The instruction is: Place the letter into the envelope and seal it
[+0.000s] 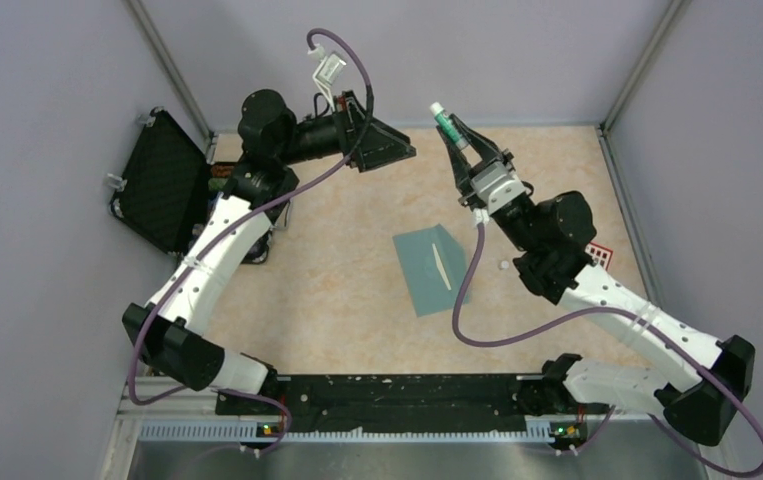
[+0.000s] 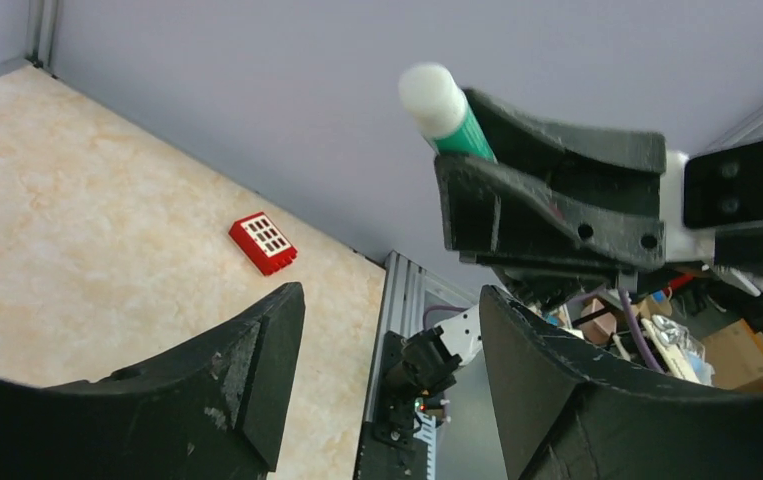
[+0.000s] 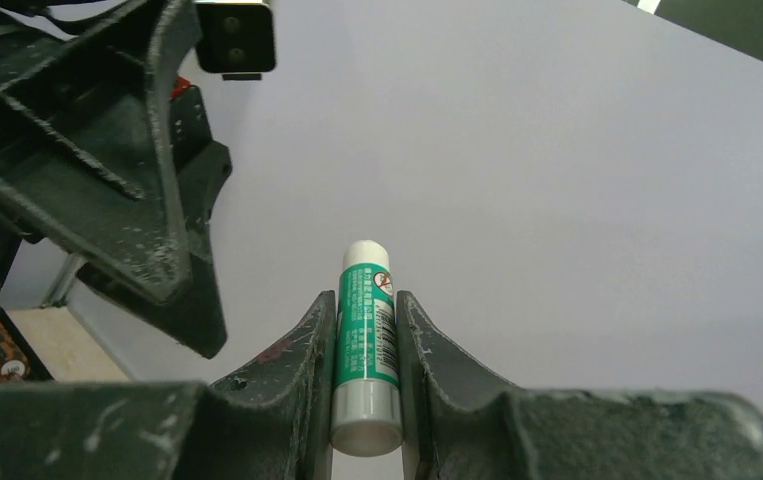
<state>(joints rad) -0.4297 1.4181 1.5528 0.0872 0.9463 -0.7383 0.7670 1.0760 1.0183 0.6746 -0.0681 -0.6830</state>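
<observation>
While right gripper [image 3: 365,385] clamps one glue stick [image 3: 365,340]: left gripper [image 2: 387,385] spread, one envelope [image 1: 431,270].

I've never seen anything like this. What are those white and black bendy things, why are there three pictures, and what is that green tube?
They are two robot arms fixed to the near edge of a table. The big picture looks down from above; the other two come from small cameras on each arm's wrist, so you see their own fingers up close.

On the table lies a blue-grey envelope, flat, with a pale strip on it. A small red block sits near the right side, and an open black case stands on the left.

The right gripper is closed on a green glue stick with a white cap, raised in the air. The left gripper is open and empty, pointing toward it.
</observation>
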